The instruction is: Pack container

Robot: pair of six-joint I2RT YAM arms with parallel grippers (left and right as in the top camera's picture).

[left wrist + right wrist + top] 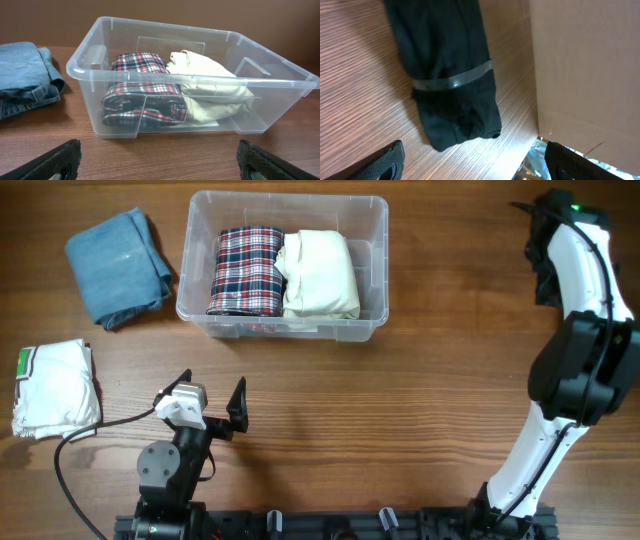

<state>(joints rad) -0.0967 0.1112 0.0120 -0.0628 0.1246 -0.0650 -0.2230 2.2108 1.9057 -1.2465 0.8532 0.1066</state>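
Container point(285, 330) sits at the far middle of the table point(400, 410) in your overhead view, clear-walled and open at the top. Inside it two folded cloths lie side by side and touching: a plaid cloth point(246, 272) in the left half and a cream cloth point(320, 273) in the right half. Just left of the container, apart from it, you have a folded blue denim cloth point(118, 265). Further left, and nearer the robot than the container, lies a folded white cloth point(55, 388). Your left gripper point(203, 402) hovers in front of the container, well apart from it, its fingers spread with nothing between them. Your right arm point(580, 310) reaches well off to the container's right, and its own body hides its fingers from above.

From the left wrist you face the container's long front wall. The plaid cloth fills the left half and the cream cloth the right, the two pressed together. The denim cloth lies beside the container's left end. Two dark fingers show in the bottom corners, wide apart and short of the container.

From the right wrist the container is out of view. A black cloth point(450, 75) with a grey band point(452, 80) across it lies on the table beside a plain brown panel point(585, 65). Your right gripper point(472, 152) has its fingers spread wide, holding nothing.
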